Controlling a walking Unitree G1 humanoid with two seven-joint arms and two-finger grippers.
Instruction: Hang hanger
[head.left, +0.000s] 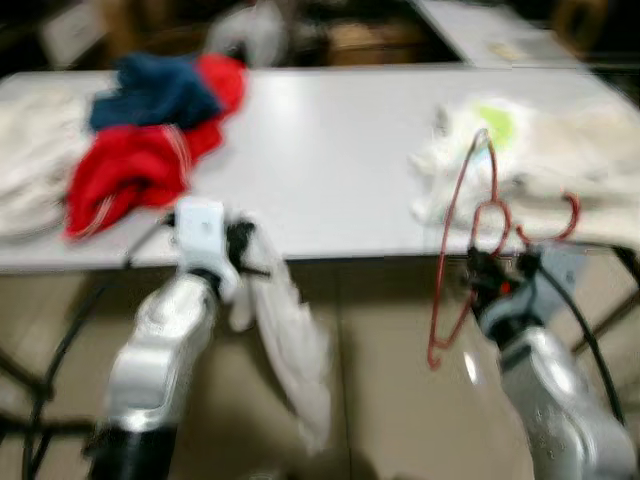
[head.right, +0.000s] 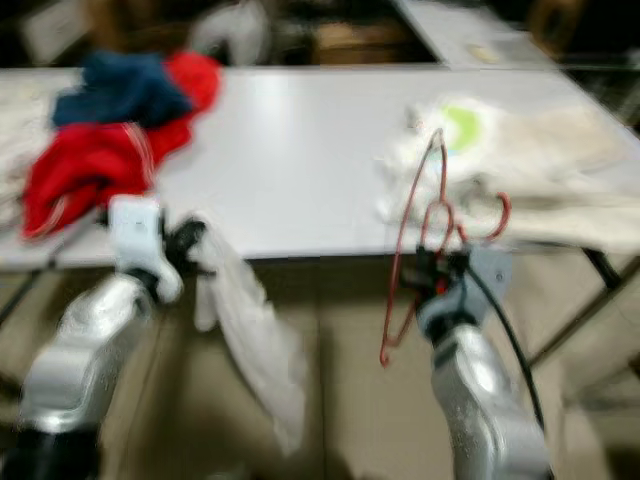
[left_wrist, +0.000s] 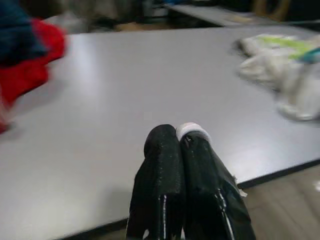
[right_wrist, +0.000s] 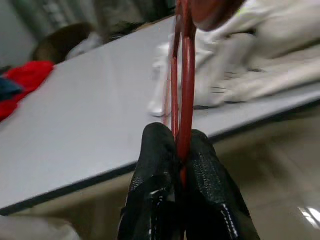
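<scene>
A red wire hanger (head.left: 468, 225) hangs in front of the white table's (head.left: 320, 160) near edge, its hook (head.left: 560, 225) toward the right. My right gripper (head.left: 488, 268) is shut on the hanger near its neck; in the right wrist view the red wire (right_wrist: 183, 90) runs up from between the black fingers (right_wrist: 155, 170). My left gripper (head.left: 240, 250) is shut on a white garment (head.left: 290, 345) that droops below the table edge. In the left wrist view a bit of white cloth (left_wrist: 190, 130) shows at the closed fingertips (left_wrist: 162, 150).
A red and navy clothes pile (head.left: 150, 130) lies on the table's left. White and cream garments (head.left: 540, 160) are heaped on the right. Black table legs (head.left: 50, 370) and cables stand below, over a tiled floor (head.left: 390, 380). The eye views are blurred.
</scene>
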